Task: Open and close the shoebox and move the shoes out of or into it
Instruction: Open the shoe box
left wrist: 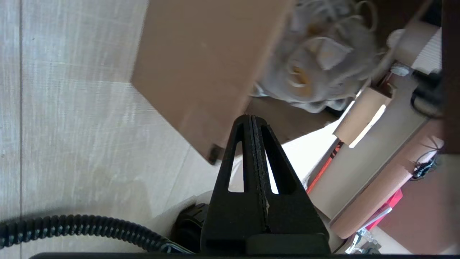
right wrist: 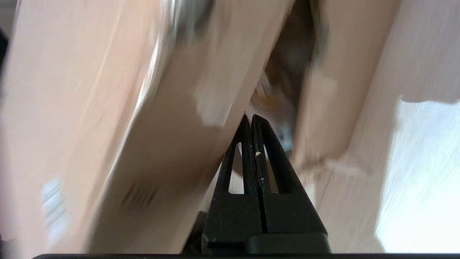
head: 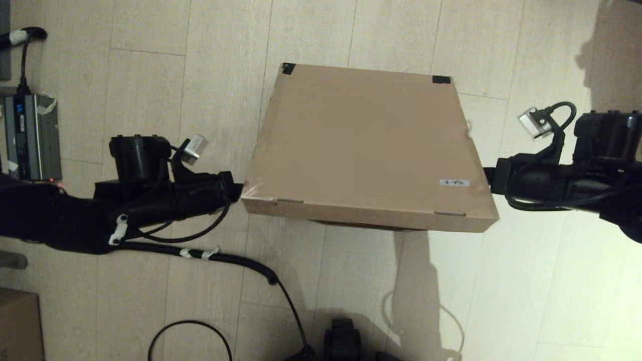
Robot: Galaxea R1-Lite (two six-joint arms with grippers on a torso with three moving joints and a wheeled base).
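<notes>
The shoebox [head: 361, 145], plain matte brown cardboard with black tape patches at its far corners and a small white label [head: 454, 183] near the right front of its flat lid, sits on the pale wood-grain floor [head: 150, 100] between the two arms, its lid raised a little at the front. Through that gap the left wrist view shows white shoes [left wrist: 323, 61] with loose laces and yellowish insoles lying inside. The left tool [left wrist: 251, 120] has its ribbed black fingers pressed together, empty, tips at the lid's lower edge; the right tool [right wrist: 251, 120] is likewise closed and empty at the lid's right edge.
</notes>
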